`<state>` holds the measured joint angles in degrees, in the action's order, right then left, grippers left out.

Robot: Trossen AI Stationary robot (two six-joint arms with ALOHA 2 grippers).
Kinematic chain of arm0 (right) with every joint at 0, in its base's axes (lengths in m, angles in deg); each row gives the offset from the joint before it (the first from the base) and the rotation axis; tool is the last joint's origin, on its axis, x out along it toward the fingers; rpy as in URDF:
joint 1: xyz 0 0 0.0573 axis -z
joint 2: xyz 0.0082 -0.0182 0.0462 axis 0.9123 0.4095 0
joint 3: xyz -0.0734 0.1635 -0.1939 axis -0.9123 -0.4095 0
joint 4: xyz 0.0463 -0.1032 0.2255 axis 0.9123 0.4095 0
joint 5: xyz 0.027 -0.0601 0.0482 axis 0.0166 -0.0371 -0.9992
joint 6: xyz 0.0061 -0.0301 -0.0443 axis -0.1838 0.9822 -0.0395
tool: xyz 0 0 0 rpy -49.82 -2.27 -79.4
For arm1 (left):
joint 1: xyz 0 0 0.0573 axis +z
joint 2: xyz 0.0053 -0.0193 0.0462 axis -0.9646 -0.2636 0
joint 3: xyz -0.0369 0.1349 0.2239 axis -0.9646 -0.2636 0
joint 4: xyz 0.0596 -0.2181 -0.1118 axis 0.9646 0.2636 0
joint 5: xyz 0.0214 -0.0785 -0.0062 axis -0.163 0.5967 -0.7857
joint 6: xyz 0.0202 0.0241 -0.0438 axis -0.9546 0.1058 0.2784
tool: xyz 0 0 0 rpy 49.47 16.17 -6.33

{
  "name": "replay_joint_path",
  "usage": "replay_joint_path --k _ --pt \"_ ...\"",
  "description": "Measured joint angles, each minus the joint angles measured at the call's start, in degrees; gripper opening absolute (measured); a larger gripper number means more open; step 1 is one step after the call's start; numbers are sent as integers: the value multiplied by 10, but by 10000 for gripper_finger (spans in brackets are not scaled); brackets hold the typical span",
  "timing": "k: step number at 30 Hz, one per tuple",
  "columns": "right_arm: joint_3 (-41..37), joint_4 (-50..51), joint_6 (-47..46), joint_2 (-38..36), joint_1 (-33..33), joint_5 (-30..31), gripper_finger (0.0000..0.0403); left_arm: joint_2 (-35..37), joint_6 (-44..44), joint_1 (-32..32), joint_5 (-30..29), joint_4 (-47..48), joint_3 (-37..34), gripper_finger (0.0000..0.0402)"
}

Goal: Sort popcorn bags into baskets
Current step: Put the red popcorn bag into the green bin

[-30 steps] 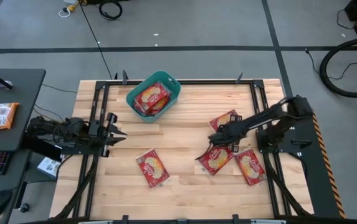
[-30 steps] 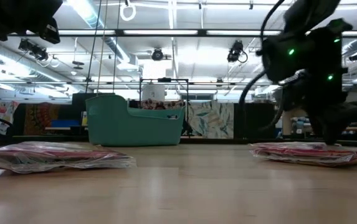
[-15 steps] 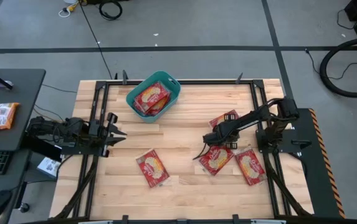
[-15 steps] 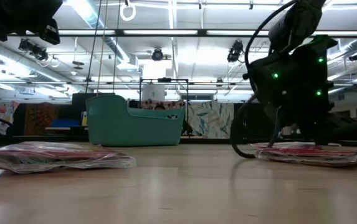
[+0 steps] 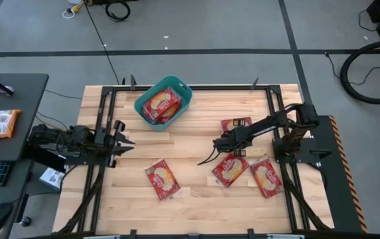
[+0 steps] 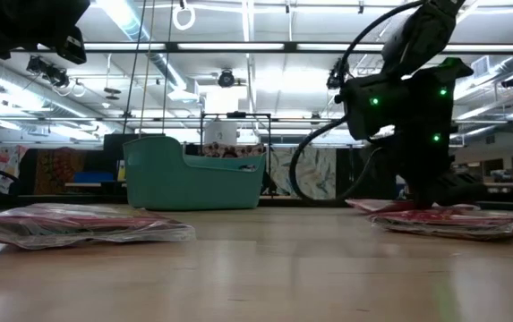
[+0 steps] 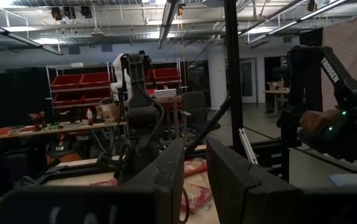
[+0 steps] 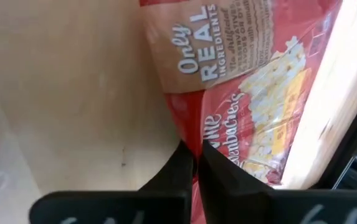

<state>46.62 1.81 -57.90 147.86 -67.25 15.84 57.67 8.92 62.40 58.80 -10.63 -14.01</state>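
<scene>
So far the sorting looks partly done, judged from how things lie. On the wooden tabletop (image 5: 196, 199) the teal basket (image 5: 143, 101) stands toward the far edge, left of the middle, and at least two popcorn bags (image 5: 162, 104) already lie inside it. Four bags are still out on the wood: one alone near the middle (image 5: 162, 179), two side by side toward the right (image 5: 228, 170) (image 5: 266, 176), and one farther back (image 5: 237, 124), which the right gripper (image 5: 224, 141) has by its edge. In the right wrist view that arm's jaws are pressed together on the red foil of the held bag (image 8: 240, 93), which hangs or trails from them close above the wood. The left gripper (image 5: 125, 141) waits over the left side of the tabletop, well apart from any bag, its jaws slightly apart and holding nothing. What remains, then, is to carry the gripped bag across to the basket and afterwards fetch the other three.
</scene>
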Motion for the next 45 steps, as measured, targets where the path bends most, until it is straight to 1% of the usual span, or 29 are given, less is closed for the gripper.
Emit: replay_joint_path --k 3,6,9,13,17,22,24,26,32,35,40,45 --pt "25 8 4 -8 -15 12 22 0 0 0 0 0 0 73" --pt "62 13 32 -20 -31 35 8 0 0 0 0 0 0 73" --pt "110 17 64 -23 -41 62 6 0 0 0 0 0 0 73" --pt "172 10 116 -23 -47 94 5 0 0 0 0 0 0 73" --pt "225 -34 189 -23 -49 110 4 0 0 0 0 0 0 73" --pt "261 -132 305 -23 -43 106 3 0 -2 0 0 -1 0 73" --pt "270 -165 340 -23 -34 84 3 0 -2 0 0 -1 0 73" --pt "279 -190 364 -23 -24 68 2 0 -2 0 0 -1 0 73" --pt "305 -233 425 -21 4 50 2 0 -3 0 -2 -1 0 73" --pt "338 -242 456 5 9 47 2 0 -4 0 -12 -2 0 73" --pt "432 -220 527 97 16 46 2 0 -4 0 -19 -4 0 73" --pt "517 -225 581 169 53 35 5 0 3 0 -19 -4 0 73"
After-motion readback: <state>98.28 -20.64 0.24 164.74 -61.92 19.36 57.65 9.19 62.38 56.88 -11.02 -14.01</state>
